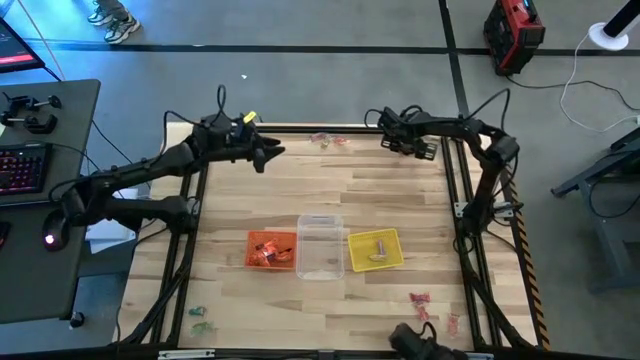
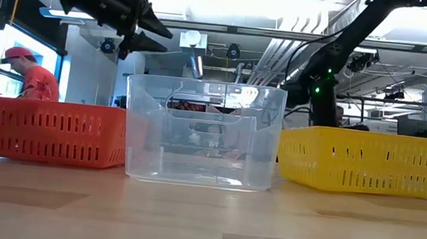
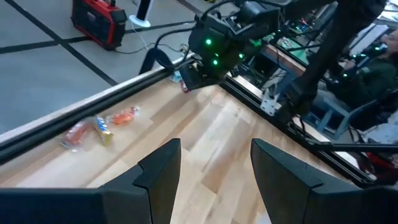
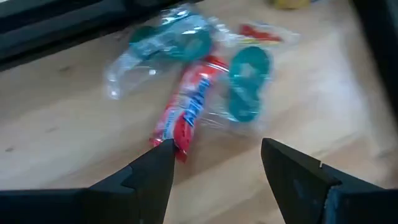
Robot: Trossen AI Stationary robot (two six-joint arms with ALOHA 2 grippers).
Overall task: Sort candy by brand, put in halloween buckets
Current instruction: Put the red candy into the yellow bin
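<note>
Table [image 1: 330, 200]; orange [image 1: 271, 250], clear [image 1: 320, 247], yellow [image 1: 375, 250] buckets well short of both grippers. Left gripper [image 1: 272, 153] part open, empty, raised. Right gripper [image 4: 214, 165] part open, empty, candy [image 4: 189, 106] just ahead of fingertips.

Two black arms [image 1: 140, 175], green lights, black cables.

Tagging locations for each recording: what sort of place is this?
Probably a robotics lab or workshop: a wooden table framed by aluminium rails, a desk with a backlit keyboard, and benches crowded with equipment behind.
</note>
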